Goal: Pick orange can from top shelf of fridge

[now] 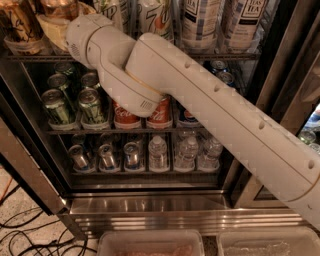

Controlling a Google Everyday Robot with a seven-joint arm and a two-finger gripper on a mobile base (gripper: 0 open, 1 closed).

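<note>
Matt plastic pincer [50,28] nr glossy metal orange can [61,7]

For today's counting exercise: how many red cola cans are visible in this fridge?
2: the left cola can and the right cola can stand together on the middle rack under the arm, which may hide more. The hand is at the top shelf, upper-left.

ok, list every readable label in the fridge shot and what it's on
"7UP": tall white-green can, top shelf.
"TEA": tall pale bottle, top right.
"Coca-Cola" script, partly hidden by the arm: red cans.
Dark script on the orange can: too blurred to read.
Labels on the green cans: unreadable.
The gripper is at the top shelf's left end, beside the orange can.
</note>
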